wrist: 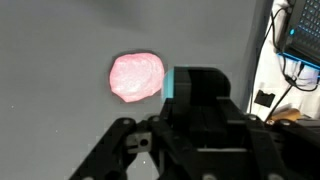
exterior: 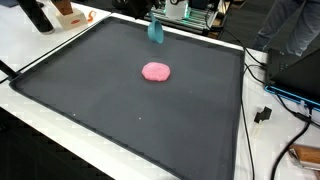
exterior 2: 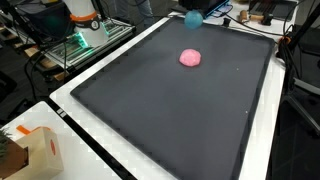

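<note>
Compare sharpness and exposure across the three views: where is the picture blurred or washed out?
Wrist view: the gripper is out of focus, the pink lump overexposed with soft edges. Both exterior views: the pink lump is sharper, evenly lit on the dark mat.

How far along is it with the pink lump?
Done: nothing visible; the pink lump lies free on the black mat. In hand: the gripper hovers near it in the wrist view, jaws unclear. Left: probably contact and grasp. The teal object hangs in the gripper above the mat.
</note>
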